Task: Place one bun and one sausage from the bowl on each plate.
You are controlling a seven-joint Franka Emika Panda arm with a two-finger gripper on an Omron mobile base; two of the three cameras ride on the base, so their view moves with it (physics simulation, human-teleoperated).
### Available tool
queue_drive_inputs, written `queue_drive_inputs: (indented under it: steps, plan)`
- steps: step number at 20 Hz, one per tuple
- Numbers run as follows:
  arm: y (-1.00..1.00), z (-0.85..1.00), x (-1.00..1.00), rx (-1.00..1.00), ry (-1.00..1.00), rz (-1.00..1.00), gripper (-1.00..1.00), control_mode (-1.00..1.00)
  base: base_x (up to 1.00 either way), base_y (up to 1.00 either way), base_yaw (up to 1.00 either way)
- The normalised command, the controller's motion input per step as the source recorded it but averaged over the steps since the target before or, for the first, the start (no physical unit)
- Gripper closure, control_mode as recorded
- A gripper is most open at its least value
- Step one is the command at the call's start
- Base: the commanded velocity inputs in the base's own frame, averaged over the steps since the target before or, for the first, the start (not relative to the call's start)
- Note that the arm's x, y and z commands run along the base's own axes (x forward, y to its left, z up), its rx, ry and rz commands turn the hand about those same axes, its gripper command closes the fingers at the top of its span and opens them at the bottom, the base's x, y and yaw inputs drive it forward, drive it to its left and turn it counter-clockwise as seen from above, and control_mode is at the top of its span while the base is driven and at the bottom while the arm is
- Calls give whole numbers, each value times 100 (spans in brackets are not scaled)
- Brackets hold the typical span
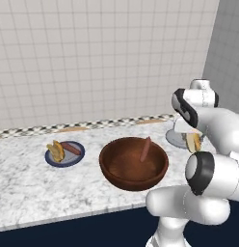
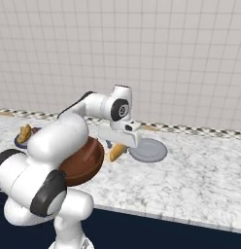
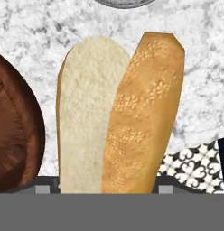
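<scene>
the gripper (image 2: 118, 144) is holding a split bun (image 3: 120, 113), clamped at its near end, so the bun is sticking straight out along the line of the fingers. in the hand view its long axis is running up the picture, white cut face on one side and seeded crust on the other. it is hanging above the marble counter (image 2: 190, 185), in the gap between the wooden bowl (image 1: 134, 164) and the paler plate (image 2: 148, 150).

that plate is what matters next, i'd say: it is lying just beyond the bun's far tip, a sliver of its grey rim (image 3: 125, 2) peeking in at the top of the hand view. so the bun is already pointing toward it, and the carry looks like a short push forward along the bun's own length, away from the bowl, then a lowering and release.

one sausage (image 1: 146, 149) is leaning inside the bowl against its far wall, waiting. the navy-rimmed plate (image 1: 64, 154) on the other side of the bowl is carrying a bun and a sausage side by side, so that half looks done.
</scene>
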Motion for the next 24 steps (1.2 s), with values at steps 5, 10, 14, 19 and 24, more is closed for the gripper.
queue_drive_inputs:
  steps: [5,10,14,19,24]
  plan:
    - [-47,-16,100,0,3,21,100,-100,0,0,0]
    - [-70,-37,100,5,1,21,100,-100,0,0,0]
    - [-91,-54,100,14,0,17,100,-100,0,0,0]
    - [-41,-51,81,10,0,13,100,-100,0,0,0]
    - [0,-43,17,5,7,3,100,-100,0,0,0]
